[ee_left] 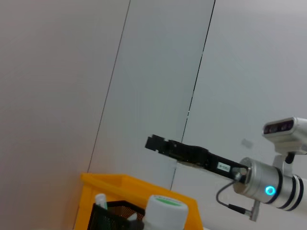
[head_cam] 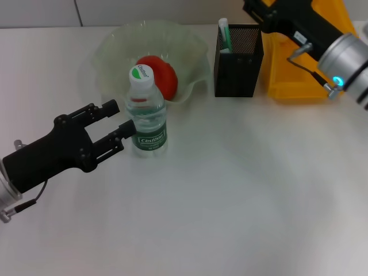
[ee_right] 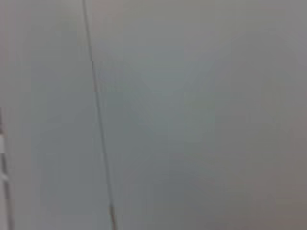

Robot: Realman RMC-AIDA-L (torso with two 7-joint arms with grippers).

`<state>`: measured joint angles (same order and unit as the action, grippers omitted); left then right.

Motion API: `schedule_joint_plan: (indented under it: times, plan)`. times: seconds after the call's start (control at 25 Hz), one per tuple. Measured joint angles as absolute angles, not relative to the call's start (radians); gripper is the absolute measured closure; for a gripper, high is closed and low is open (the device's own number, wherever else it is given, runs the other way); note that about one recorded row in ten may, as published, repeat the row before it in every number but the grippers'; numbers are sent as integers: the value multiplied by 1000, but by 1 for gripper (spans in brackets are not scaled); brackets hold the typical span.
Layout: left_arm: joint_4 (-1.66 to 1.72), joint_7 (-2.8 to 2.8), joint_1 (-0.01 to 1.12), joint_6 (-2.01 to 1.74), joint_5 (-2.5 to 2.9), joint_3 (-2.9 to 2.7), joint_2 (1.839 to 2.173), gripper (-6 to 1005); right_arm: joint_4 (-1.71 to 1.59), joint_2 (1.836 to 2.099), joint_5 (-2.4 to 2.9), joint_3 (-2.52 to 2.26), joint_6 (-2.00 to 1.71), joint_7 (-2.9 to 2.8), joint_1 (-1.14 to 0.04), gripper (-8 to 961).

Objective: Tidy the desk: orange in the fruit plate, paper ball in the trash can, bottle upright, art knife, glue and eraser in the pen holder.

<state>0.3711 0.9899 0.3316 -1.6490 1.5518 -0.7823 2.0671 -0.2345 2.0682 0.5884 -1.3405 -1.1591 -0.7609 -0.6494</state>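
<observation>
bottle point(head_cam: 147, 112) (upright) seemingly just beyond left jaws.

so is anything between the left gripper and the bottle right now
Nothing visible. In the head view the left gripper sits right beside the upright bottle, its jaws open toward the label with no object in the gap. The fruit plate lies behind the bottle, not between them.

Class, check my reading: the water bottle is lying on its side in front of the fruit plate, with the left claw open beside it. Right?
Not quite. The head view shows the water bottle standing upright, cap up, in front of the fruit plate; the left claw is indeed open beside it.
</observation>
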Motion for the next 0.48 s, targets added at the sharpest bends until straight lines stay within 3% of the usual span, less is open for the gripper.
schedule_joint_plan:
  times: [0.08,0.12,0.16,0.2,0.24,0.32,0.48]
  plan:
    - [374,995,326,-1669,1552,-782,2062,388,-265,2054,635,-1347,-1190,-831,-622,432]
    - [378,1001,322,-1685,1551,-782,2057,388,-337,2019,757,-1348,-1267,-965,-565,418]
    - [384,1009,316,-1705,1553,-782,2050,388,-337,2019,757,-1348,-1267,-965,-565,414]
    - [390,1019,309,-1720,1555,-784,2042,388,-428,1981,915,-1331,-1394,-1099,-493,411]
    - [398,1032,301,-1736,1556,-787,2033,388,-428,1981,915,-1331,-1394,-1099,-493,407]
    - [410,1057,279,-1779,1559,-793,2006,388,-525,1955,1111,-1263,-1566,-1187,-418,400]
    - [438,1066,254,-1834,1585,-795,1984,387,-570,1952,1339,-1132,-1742,-1203,-376,386]
